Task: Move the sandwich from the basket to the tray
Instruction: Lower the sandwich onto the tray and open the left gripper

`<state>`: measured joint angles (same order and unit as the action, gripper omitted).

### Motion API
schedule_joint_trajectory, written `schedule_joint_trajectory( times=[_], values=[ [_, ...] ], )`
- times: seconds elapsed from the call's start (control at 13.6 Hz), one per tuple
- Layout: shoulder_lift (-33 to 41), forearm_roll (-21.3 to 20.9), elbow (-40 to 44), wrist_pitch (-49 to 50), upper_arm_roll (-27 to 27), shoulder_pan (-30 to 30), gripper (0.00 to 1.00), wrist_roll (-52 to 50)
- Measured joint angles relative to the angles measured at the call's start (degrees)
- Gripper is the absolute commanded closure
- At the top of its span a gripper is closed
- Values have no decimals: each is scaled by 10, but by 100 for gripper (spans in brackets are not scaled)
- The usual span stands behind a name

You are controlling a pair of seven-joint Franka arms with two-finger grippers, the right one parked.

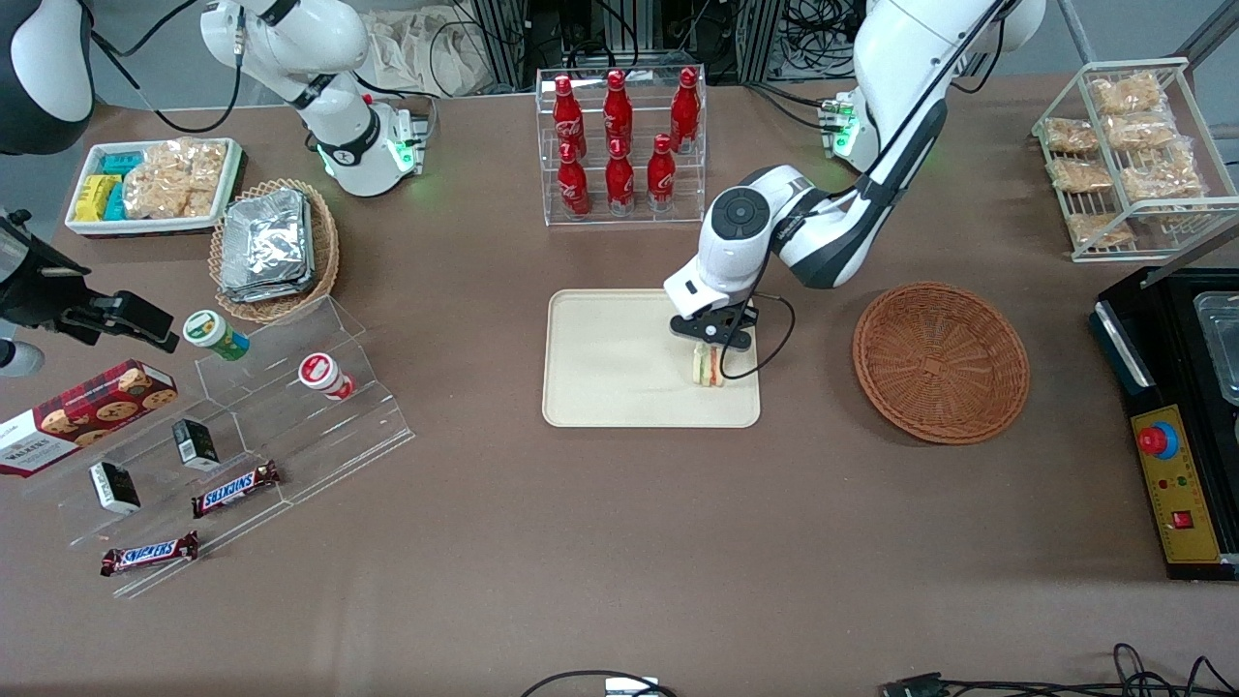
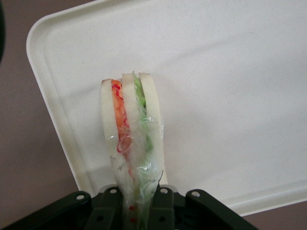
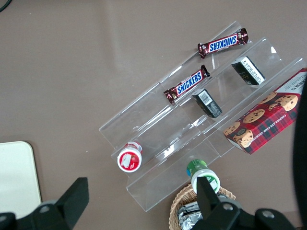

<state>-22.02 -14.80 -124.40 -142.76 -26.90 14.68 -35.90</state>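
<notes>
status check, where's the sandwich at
Gripper over tray, jaws shut on sandwich. Sandwich at tray's corner nearest basket. Basket empty. Nothing blocking.

Wrapped sandwich point(image 1: 709, 367) upright on tray point(image 1: 610, 368) — seemingly touching.

Left arm point(image 1: 871, 184) comes down from the upper right of the front frame, elbow bent, forearm running toward frame centre. White wrist point(image 1: 740, 227) sits just above centre, pointing down. Gripper point(image 1: 711, 350) hangs straight below it, black, low over the tray's point(image 1: 600, 358) corner nearest the basket point(image 1: 941, 361). Fingers are closed on the sandwich point(image 1: 709, 366), which stands on edge between them. In the wrist view the black fingers point(image 2: 108, 211) pinch the wrapped end of the sandwich point(image 2: 132, 134), bread slices upright, lower end at or just above the tray point(image 2: 230, 96) surface; contact unclear. Cable loops off the wrist beside the gripper.
</notes>
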Motion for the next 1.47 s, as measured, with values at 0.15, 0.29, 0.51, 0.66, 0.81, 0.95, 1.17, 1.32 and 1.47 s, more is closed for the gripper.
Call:
schedule_joint_trajectory(
  times=[0.15,0.29,0.51,0.66,0.81,0.95,1.17,1.32,1.47],
  values=[
    [-2,0,2,0,1,0,94,-17],
    [-2,0,3,0,1,0,87,-40],
    [-2,-5,3,0,1,0,70,-51],
    [-6,-23,3,0,1,0,63,-54],
    [-13,-34,4,0,1,0,48,-56],
    [-17,-36,4,-1,1,0,6,-56],
    [-17,-37,9,-1,1,0,0,-61],
    [-17,-38,27,6,1,-1,0,-73],
    [-16,-38,67,46,3,-4,0,-89]
  ],
)
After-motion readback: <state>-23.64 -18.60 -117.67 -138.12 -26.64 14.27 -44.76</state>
